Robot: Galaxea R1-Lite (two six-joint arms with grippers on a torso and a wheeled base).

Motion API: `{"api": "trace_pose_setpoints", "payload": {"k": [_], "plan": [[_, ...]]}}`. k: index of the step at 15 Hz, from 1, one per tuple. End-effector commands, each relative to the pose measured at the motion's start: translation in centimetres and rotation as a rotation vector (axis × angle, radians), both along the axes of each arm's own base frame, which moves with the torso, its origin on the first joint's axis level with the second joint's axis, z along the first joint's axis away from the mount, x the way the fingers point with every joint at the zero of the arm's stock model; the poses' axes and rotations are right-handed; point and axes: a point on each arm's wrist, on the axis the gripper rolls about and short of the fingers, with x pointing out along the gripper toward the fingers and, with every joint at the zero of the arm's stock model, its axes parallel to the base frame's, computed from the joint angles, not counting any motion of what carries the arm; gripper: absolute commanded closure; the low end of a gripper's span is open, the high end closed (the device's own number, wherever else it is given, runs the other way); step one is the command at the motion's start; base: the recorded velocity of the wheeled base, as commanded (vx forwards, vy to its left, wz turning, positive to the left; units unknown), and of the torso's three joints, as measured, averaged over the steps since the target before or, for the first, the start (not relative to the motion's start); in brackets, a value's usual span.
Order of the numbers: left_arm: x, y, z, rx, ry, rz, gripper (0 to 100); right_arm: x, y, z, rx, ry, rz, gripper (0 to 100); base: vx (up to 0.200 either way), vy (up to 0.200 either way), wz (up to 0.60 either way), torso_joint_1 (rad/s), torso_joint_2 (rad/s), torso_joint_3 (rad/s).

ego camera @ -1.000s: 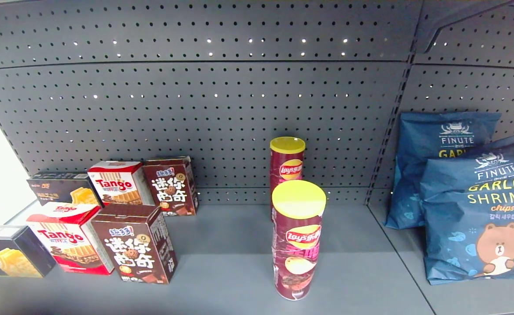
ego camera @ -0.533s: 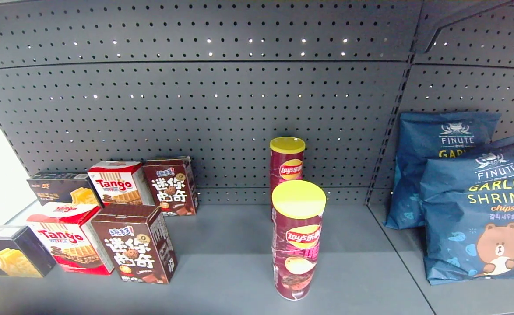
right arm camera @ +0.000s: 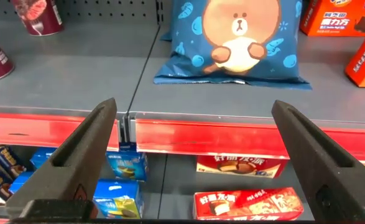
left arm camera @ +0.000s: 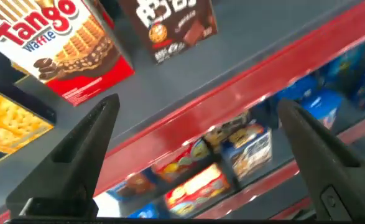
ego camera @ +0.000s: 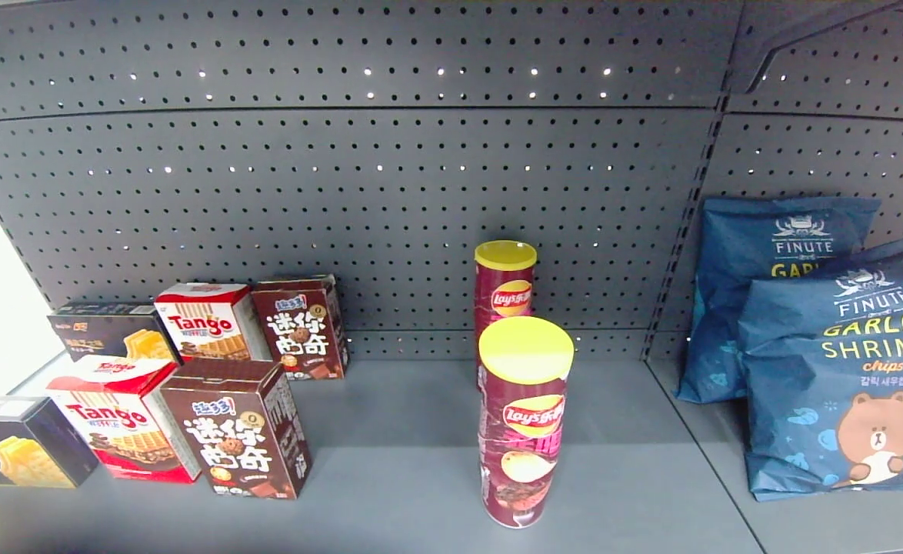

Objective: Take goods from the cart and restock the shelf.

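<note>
On the grey shelf two maroon chip cans with yellow lids stand one behind the other, the front can near the edge and the rear can by the pegboard. My left gripper is open and empty, below and in front of the shelf's red edge, near the red wafer box. My right gripper is open and empty too, in front of the red shelf edge, facing the blue bear bag.
Snack boxes sit in two rows at the shelf's left: black-yellow, red wafer and brown cookie in front. Two blue chip bags lean at the right. A lower shelf holds blue packs and red boxes.
</note>
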Motion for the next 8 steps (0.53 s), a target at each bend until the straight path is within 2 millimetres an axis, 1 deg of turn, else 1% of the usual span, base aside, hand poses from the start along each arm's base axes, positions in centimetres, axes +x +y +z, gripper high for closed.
{"api": "trace_pose_setpoints", "payload": {"k": [1, 3, 4, 5, 6, 8], "plan": [[-0.39, -0.44, -0.33, -0.103, -0.011, -0.117, 0, 0.04, 0.00, 0.02, 0.001, 0.005, 0.000, 0, 0.000, 0.000, 0.00, 0.000, 0.00, 0.000], [-0.59, -0.50, -0.37, -0.139, -0.017, -0.065, 0, 0.04, 0.00, 0.02, -0.001, 0.005, 0.001, 0, 0.000, 0.000, 0.00, 0.000, 0.00, 0.000], [-0.76, -0.49, -0.38, -0.173, -0.033, 0.011, 0, 0.04, 0.00, 0.02, -0.001, 0.005, 0.001, 0, 0.000, 0.000, 0.00, 0.000, 0.00, 0.000], [-0.88, -0.50, -0.39, -0.250, -0.029, 0.092, 0, 0.04, 0.00, 0.02, -0.001, 0.005, 0.001, 0, 0.000, 0.000, 0.00, 0.000, 0.00, 0.000], [-0.97, -0.51, -0.42, -0.282, -0.030, 0.123, 0, 0.04, 0.00, 0.02, -0.001, 0.005, 0.001, 0, 0.000, 0.000, 0.00, 0.000, 0.00, 0.000], [-0.98, -0.54, -0.44, -0.289, -0.036, 0.169, 0, 0.04, 0.00, 0.02, 0.001, 0.005, 0.000, 0, 0.000, 0.000, 0.00, 0.000, 0.00, 0.000]]}}
